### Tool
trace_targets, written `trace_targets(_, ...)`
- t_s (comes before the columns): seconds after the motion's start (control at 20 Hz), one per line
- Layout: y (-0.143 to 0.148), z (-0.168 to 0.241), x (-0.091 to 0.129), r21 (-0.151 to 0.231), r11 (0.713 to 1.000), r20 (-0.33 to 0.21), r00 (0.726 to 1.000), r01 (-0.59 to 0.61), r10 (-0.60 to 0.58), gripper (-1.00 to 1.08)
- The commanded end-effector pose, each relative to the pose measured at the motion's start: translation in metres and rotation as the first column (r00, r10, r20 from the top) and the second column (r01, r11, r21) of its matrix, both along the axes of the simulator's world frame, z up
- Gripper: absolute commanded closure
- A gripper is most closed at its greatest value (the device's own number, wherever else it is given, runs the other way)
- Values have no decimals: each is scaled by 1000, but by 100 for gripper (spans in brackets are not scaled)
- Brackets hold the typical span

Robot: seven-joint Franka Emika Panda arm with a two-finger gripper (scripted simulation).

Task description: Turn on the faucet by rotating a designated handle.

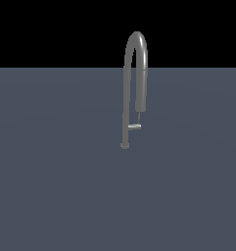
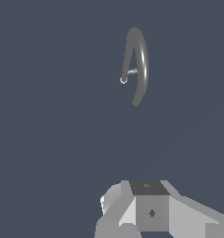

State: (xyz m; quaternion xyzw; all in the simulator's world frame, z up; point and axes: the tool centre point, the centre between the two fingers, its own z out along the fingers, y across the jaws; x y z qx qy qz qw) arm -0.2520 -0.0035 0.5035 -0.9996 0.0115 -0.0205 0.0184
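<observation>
Standing position: the faucet [image 1: 125, 98] rises upright from a flat dark blue-grey table [image 1: 51, 196], a little toward the exterior view's right of centre and well back on the surface.
Faucet form: a slim grey stem with a small round base, an inverted-U arch at the top, and a thicker cylindrical spray head [image 1: 142, 90] hanging on the shorter leg, toward the exterior view's right of the stem.
Handle location: the handle [image 1: 134, 127] is a short light-grey stub jutting horizontally from the lower stem toward the exterior view's right, just below the spray head's lower end and above the base.
Handle link: a thin grey line runs from the spray head's lower end down to the handle.
Wrist view of faucet: the faucet [image 2: 140, 65] appears from above as a narrow curved loop, with the handle [image 2: 131, 72] visible as a small pale bar inside the loop near the base.
Arm visibility: no part of the arm shows in the exterior view.
Pincer: only a grey and white block of the wrist body [image 2: 150, 209] shows at the edge of the wrist view, well apart from the faucet; the fingers are out of sight, so whether they are apart or together cannot be told.
Contact: nothing touches the faucet or the handle.
</observation>
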Motion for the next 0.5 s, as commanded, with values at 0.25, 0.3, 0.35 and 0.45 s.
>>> trace_targets(0.25, 0, 0, 3, 7, 1000, -8, 1000, 7, -7, 108)
trace_targets(0.3, 0, -1, 5, 10, 1000, -12, 1000, 10, -10, 108)
trace_targets(0.35, 0, -1, 7, 14, 1000, -17, 1000, 14, -13, 108)
trace_targets(0.45, 0, -2, 11, 23, 999, -28, 999, 23, -22, 108)
